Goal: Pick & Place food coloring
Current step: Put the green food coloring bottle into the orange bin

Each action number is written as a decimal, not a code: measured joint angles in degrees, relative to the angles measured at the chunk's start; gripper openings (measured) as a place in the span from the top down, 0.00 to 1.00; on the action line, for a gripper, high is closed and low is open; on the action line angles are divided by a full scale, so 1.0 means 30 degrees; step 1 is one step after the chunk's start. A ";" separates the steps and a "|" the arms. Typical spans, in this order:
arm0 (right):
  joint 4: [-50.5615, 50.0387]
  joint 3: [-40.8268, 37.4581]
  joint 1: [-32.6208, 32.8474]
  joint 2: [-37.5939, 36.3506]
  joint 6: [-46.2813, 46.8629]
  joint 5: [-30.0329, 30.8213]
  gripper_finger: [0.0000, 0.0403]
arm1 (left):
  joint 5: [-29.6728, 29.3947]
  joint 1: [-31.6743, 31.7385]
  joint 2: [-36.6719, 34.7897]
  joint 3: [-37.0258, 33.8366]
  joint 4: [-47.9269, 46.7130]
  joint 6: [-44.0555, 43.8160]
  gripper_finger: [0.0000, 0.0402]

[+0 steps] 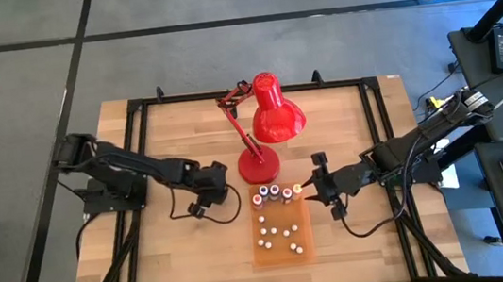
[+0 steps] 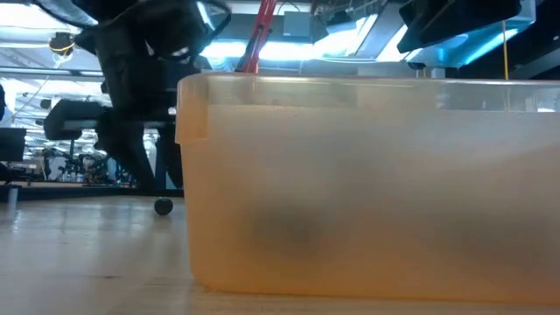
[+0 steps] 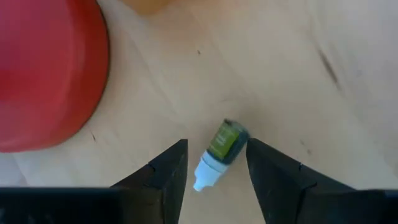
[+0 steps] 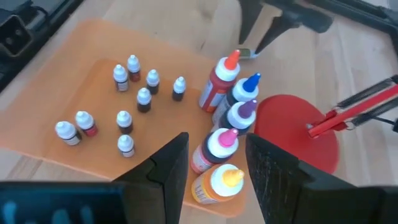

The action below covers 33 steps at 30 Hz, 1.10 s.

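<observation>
The wooden table [image 1: 179, 254] carries an orange tray [image 1: 283, 254] holding nine small bottles [image 4: 124, 118]. One green bottle [image 3: 224, 146] lies outside on the wood, between the left gripper's [image 3: 214, 171] part-closed fingers, apparently not yet clamped. The right gripper [image 4: 214, 165] hovers over the tray, half open, empty.

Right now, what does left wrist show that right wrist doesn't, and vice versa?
Only the left wrist view: a close-up of a small green dropper bottle with a white cap lying on its side on the bare wooden table, between the left gripper's open fingers.

Only the right wrist view: the flat translucent orange tray holding small white-capped bottles, a row of larger squeeze bottles with coloured caps, and the right gripper hovering above them.

Both: the green bottle, the red round lamp base and the table.
</observation>
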 joint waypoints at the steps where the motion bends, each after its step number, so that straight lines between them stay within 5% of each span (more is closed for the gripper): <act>1: -0.0007 0.0000 0.0000 0.0001 0.0011 0.0214 0.60 | 0.0015 0.0027 0.0180 0.0000 -0.0007 0.0272 0.61; 13: -0.0161 0.0000 -0.0029 0.0001 0.0071 0.0979 0.60 | 0.1151 -0.0170 0.1774 0.0020 0.0192 -0.0491 0.69; 28: 0.0397 0.0000 -0.0029 0.0011 0.0452 0.0958 0.60 | 0.1150 -0.1262 0.1795 0.0450 0.1714 -0.9101 0.81; 33: 0.2047 0.0000 -0.0066 0.0023 -0.0518 0.0931 0.60 | 0.0952 -0.1508 0.0955 0.1389 -0.0144 -1.0548 0.82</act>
